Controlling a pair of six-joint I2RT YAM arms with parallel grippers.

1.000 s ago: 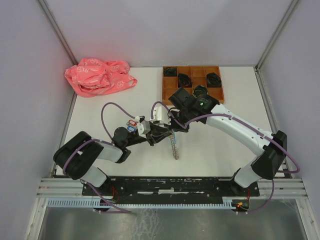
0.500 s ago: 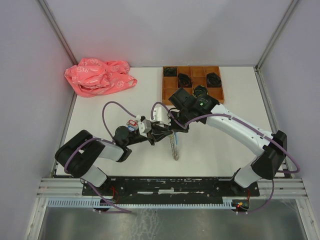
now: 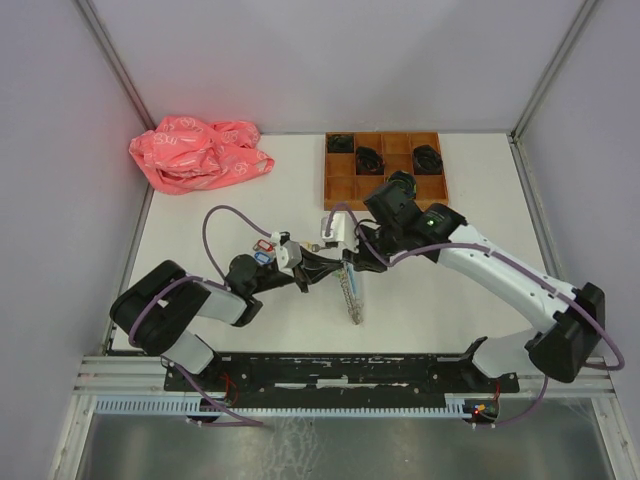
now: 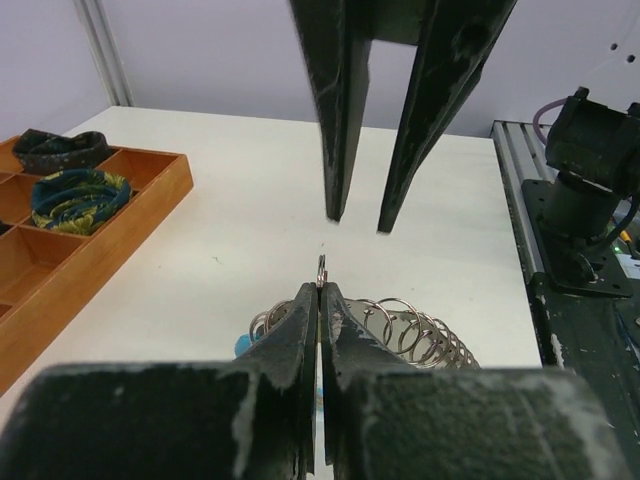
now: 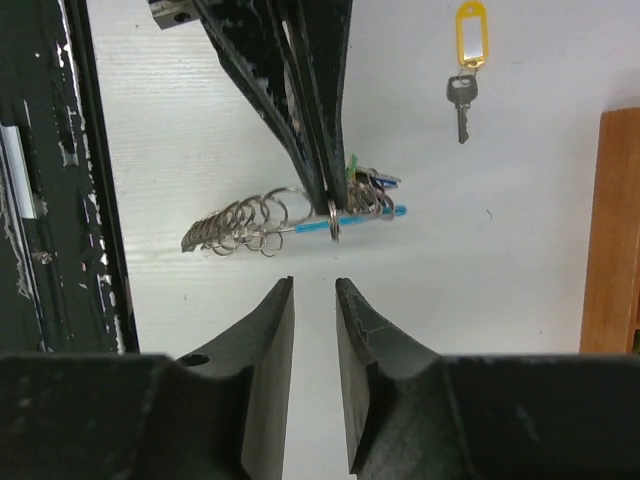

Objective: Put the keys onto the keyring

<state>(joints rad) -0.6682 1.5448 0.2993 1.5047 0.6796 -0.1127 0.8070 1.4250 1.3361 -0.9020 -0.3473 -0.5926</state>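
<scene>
The large silvery metal keyring [image 5: 250, 218], a hoop strung with many loose rings plus one light-blue curved section [image 5: 365, 212], lies between the two arms near the middle of the white table [image 5: 470, 270]. Its row of rings trails toward the arm bases in the overhead view. The bunch is at least partly lifted off the surface. One small ring [image 4: 322, 268] of the bunch is pinched in the left gripper [image 4: 320, 292]. Its fingers are closed tight on it, and the ring stands upright just proud of the tips. The right gripper [image 5: 313, 288] faces the left one tip to tip, jaws parted and holding nothing. The pinched ring sits in line with the gap between them, near but not touching. Both wrist views show the ring edge-on, so its flat faces look toward the right gripper's inner faces. The silver key with a yellow oblong plastic tag [image 5: 464, 70] lies loose on the table well off to one side, toward the brown wooden tray [image 5: 618, 230]. Its long axis runs roughly parallel to the right fingers, with the tag at the far end. We judge that no key is in hand yet. The right arm, being free, would have to fetch that key and bring its hole onto the presented ring.
</scene>
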